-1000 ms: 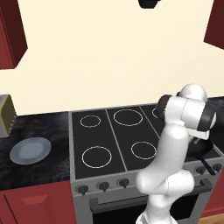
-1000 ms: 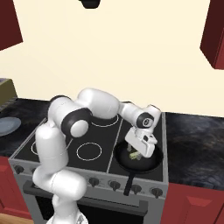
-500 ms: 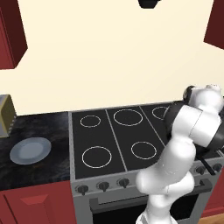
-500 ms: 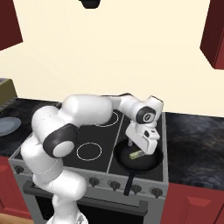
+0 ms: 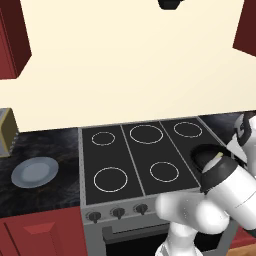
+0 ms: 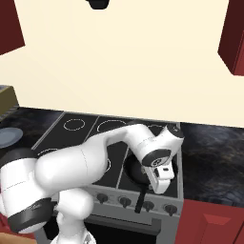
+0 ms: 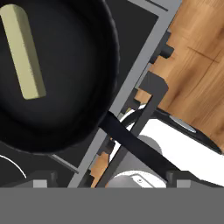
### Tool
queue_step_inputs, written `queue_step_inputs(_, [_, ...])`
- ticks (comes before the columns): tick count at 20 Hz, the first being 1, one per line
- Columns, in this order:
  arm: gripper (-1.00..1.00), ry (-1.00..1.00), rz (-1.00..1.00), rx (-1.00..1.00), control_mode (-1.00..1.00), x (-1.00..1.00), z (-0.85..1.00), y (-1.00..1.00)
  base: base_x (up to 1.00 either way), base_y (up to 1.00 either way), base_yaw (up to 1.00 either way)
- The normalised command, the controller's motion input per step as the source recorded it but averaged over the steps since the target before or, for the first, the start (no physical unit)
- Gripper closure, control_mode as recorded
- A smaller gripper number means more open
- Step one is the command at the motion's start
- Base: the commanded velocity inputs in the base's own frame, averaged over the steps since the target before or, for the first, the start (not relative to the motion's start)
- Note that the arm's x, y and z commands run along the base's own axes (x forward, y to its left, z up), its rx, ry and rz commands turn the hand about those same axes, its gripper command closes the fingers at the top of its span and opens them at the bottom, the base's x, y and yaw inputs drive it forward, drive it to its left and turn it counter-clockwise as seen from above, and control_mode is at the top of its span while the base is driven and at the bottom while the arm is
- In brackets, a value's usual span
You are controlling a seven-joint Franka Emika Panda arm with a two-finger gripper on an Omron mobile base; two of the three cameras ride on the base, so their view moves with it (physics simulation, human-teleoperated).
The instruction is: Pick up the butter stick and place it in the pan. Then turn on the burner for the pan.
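Butter (image 7: 24, 52) lies flat inside the pan (image 7: 70, 109), loose on the black base, the pincer (image 6: 161, 180) released and empty above the stove's front edge. Soft, light and likely greasy, it would take a gentle pinch across its long sides.

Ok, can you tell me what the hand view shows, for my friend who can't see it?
A pale yellow butter stick lies flat inside a round black pan on the stove. The pan's long black handle reaches out past the stove's front edge, with a wooden floor below.
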Motion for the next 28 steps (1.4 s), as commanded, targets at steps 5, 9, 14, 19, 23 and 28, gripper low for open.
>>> queue_step_inputs(5, [-1.0,-0.2,-0.16,0.12,-1.0,-0.93,-0.23,-0.25,0.0,0.0,0.0])
queue_step_inputs(9, [-1.0,-0.2,-0.21,0.17,-1.0,-0.79,-0.16,-0.39,0.0,0.0,0.0])
queue_step_inputs(14, [-1.0,-0.24,-0.26,0.24,-1.0,-0.46,-0.02,-0.25,0.0,0.0,0.0])
queue_step_inputs(19, [-1.0,-0.27,-0.36,0.31,-1.0,-0.01,-0.08,-0.37,0.0,0.0,0.0])
queue_step_inputs(23, [-1.0,-0.24,-0.39,0.37,-1.0,0.0,-0.22,-0.4,0.0,0.0,0.0])
queue_step_inputs(28, [-1.0,-0.25,-0.37,0.38,-1.0,0.08,-0.16,-0.12,0.0,0.0,0.0])
